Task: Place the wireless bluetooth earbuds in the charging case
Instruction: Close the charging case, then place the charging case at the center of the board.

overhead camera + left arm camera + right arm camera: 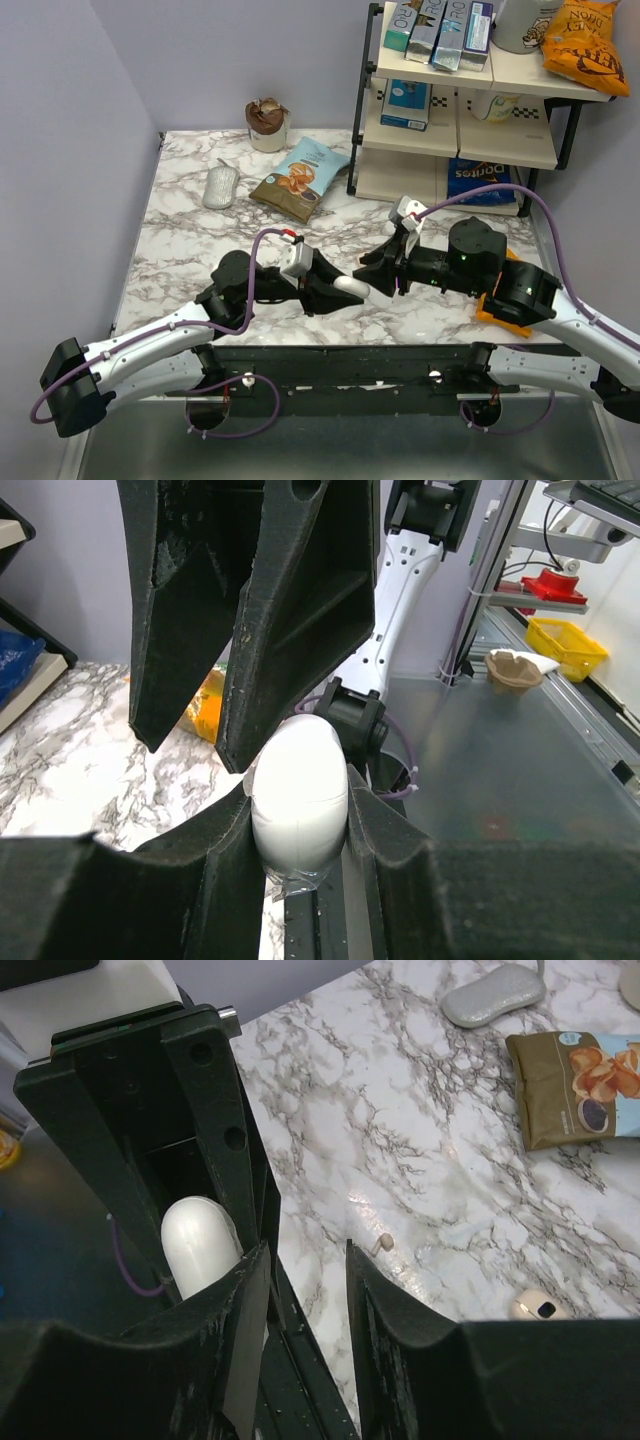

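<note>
My left gripper (345, 290) is shut on the charging case (353, 288), a smooth white pebble that looks closed, and holds it above the table's near edge. In the left wrist view the case (298, 790) sits clamped between the two pads. My right gripper (373, 273) faces it tip to tip, open and empty, its fingers (300, 610) just above the case. In the right wrist view (305, 1250) the case (198, 1240) lies to the left of its jaws. One whitish earbud (381, 1244) and a second (538, 1307) lie on the marble.
A grey oval object (220, 186), a snack bag (300, 178) and a brown-filled cup (267, 124) lie at the back. A white shelf unit (460, 100) with boxes stands at the back right. An orange thing (497, 308) lies under the right arm.
</note>
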